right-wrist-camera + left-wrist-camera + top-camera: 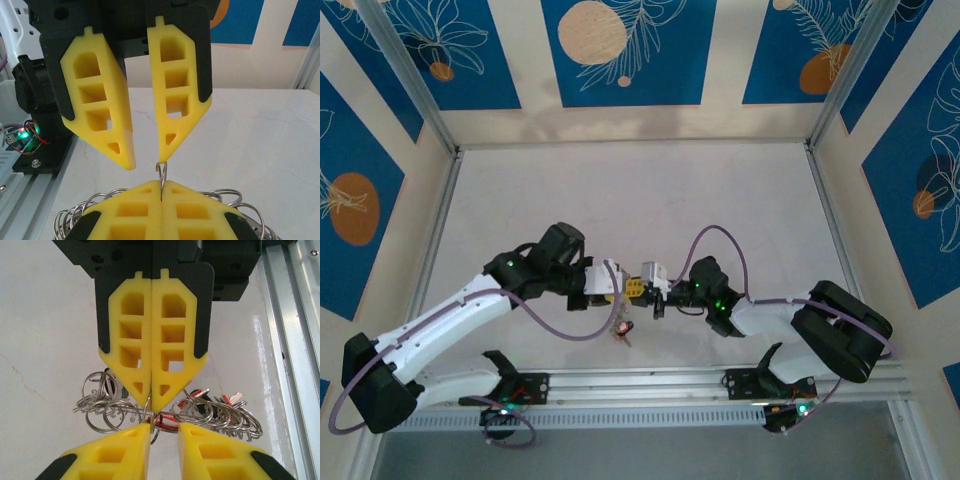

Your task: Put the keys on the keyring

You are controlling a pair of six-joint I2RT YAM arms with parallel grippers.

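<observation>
Right wrist view: right fingers (135,207) pinch the keyring (161,172) (clamped shut), left fingers (177,90) parted, holding nothing.

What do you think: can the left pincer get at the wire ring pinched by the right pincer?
Probably yes: the left pincer stands open at the wire ring, which juts from the shut right pincer; nothing lies between.

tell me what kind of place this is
Probably a robot lab test cell: white table boxed by an aluminium frame, blue printed panels around it, left arm and right arm bolted to a rail.
</observation>
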